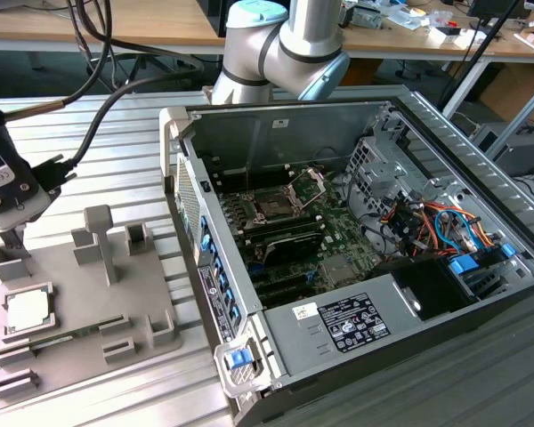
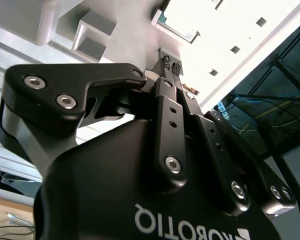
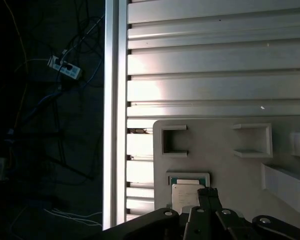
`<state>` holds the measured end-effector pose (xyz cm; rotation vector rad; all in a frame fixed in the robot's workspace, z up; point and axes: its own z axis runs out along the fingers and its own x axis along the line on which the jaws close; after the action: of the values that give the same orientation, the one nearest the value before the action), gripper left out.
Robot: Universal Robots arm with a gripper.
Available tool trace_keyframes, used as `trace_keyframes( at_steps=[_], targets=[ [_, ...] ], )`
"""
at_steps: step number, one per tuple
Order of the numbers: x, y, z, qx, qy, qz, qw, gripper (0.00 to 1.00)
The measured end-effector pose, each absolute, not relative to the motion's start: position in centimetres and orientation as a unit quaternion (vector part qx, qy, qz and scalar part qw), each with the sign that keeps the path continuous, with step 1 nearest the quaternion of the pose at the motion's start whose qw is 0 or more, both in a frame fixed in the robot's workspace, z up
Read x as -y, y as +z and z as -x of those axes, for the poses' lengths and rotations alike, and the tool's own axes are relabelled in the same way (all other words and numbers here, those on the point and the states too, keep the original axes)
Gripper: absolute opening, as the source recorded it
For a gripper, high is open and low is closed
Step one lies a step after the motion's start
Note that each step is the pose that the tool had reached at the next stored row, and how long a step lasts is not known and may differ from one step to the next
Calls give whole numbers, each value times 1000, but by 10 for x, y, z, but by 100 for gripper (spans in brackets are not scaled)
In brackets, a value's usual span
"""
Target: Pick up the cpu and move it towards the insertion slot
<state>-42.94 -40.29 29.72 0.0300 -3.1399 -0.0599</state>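
Note:
The cpu (image 1: 27, 310) is a small silvery square lying flat in a recess of the grey fixture plate (image 1: 80, 356) at the exterior view's left. My gripper (image 1: 15, 238) hangs just above the plate's far edge, a short way beyond the cpu and apart from it, its fingers shut with nothing between them. The first wrist view has the cpu (image 3: 186, 194) with a green rim right beside the dark fingertips (image 3: 208, 194). In the second wrist view the fingertips (image 2: 165, 63) meet. The insertion slot (image 1: 274, 206) sits on the motherboard inside the open computer case, its metal bracket (image 1: 308, 184) raised.
The fixture plate carries upright grey blocks (image 1: 98, 233) and a long thin memory stick (image 1: 62, 334). The case's side wall (image 1: 215, 267) stands between plate and motherboard. Coloured cables (image 1: 427, 222) and a drive cage crowd the case's right. Thick black cables (image 1: 98, 116) trail from the arm.

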Motion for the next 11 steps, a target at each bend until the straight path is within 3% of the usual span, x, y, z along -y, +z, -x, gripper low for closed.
trace_keyframes(
  at_steps=[11],
  targets=[
    [403, 295, 430, 1000, -19, -10, 0, 11]
  ],
)
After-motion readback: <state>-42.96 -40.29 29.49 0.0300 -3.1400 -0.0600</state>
